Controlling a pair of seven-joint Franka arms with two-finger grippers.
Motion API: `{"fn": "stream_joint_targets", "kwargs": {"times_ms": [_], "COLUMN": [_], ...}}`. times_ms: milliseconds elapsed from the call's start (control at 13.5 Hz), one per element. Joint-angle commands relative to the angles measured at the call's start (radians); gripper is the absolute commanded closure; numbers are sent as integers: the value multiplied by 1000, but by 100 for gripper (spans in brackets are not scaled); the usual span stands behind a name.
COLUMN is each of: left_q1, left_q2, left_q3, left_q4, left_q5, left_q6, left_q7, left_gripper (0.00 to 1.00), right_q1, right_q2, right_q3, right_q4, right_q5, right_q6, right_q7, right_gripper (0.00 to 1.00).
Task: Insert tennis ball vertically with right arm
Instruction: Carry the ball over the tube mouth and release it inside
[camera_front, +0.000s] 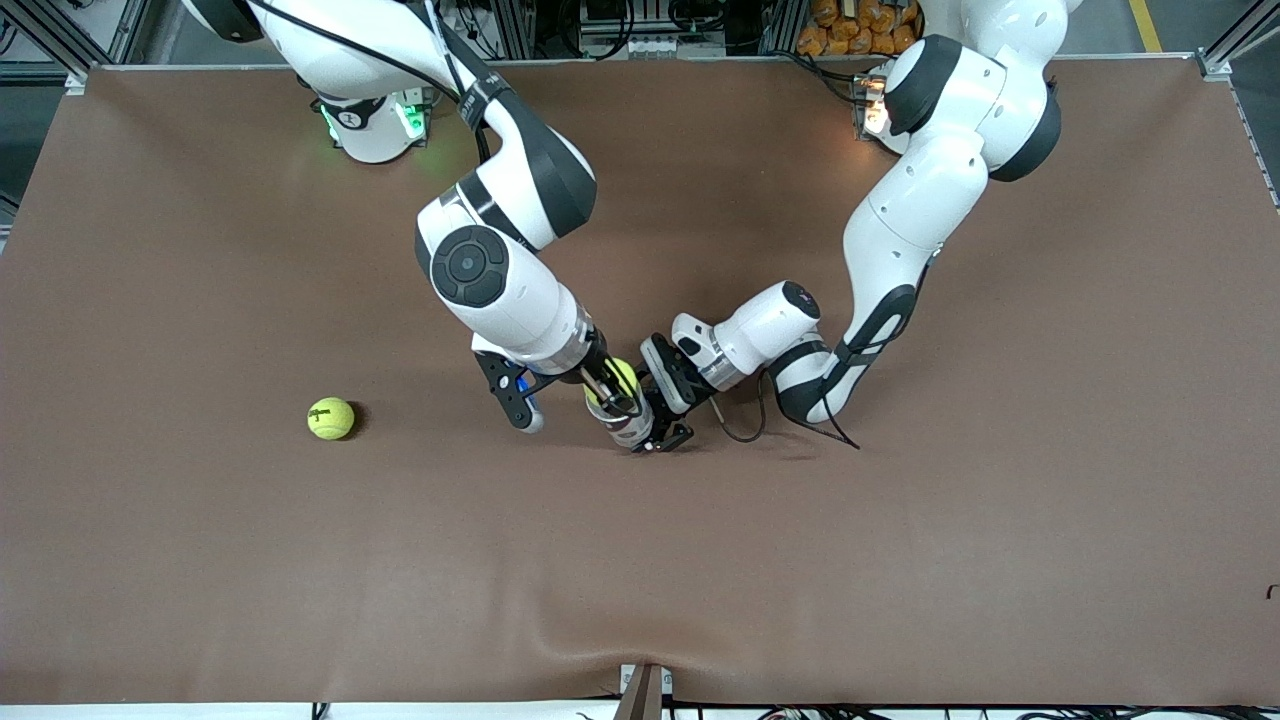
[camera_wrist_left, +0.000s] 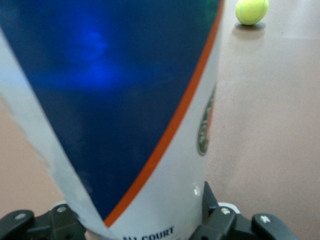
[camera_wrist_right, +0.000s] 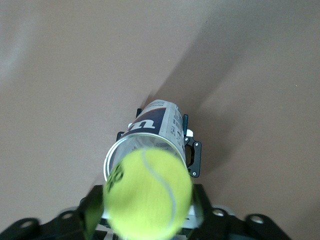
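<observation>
A tube-shaped tennis ball can (camera_front: 630, 425), blue and white with an orange stripe, stands upright on the brown table (camera_front: 900, 550). My left gripper (camera_front: 645, 435) is shut on its lower part. The can (camera_wrist_left: 125, 100) fills the left wrist view between the fingers (camera_wrist_left: 212, 210). A yellow tennis ball (camera_wrist_right: 148, 192) is blurred between the parted fingers of my right gripper (camera_wrist_right: 148, 210), directly over the can's open mouth (camera_wrist_right: 145, 150). In the front view this ball (camera_front: 622, 380) shows just above the can's top, with my right gripper (camera_front: 615, 392) around it.
A second tennis ball (camera_front: 331, 418) lies loose on the table toward the right arm's end; it also shows in the left wrist view (camera_wrist_left: 252, 11). The tablecloth (camera_front: 640, 640) has a wrinkle at the edge nearest the front camera.
</observation>
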Motion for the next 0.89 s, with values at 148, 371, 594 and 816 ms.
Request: {"fn": "stream_joint_targets", "kwargs": {"times_ms": [148,371,594,816], "left_q1": [-5,-6,-8,-11], "left_q2": [6,6,6,6], "left_q3": [-6,-6,-6,-6], "left_q4": [3,4,4,6], "left_q5": [16,15,12,9], "left_q6": [7,7,7,7], "left_q7": [0,0,0,0], "left_gripper": [17,17,17,17], "right_q1": [-5,-82,-213,-345], "right_q2": [-2,-15,-59,-64], "right_q3": [-12,-12,-14,-15], "right_q4": [48,113,112,109], "right_q5": [6,9,16,15], "right_q6": [-20,-162,-282,-423], "right_q7": [3,-64,-401,-655], "right_gripper": [0,0,0,0]}}
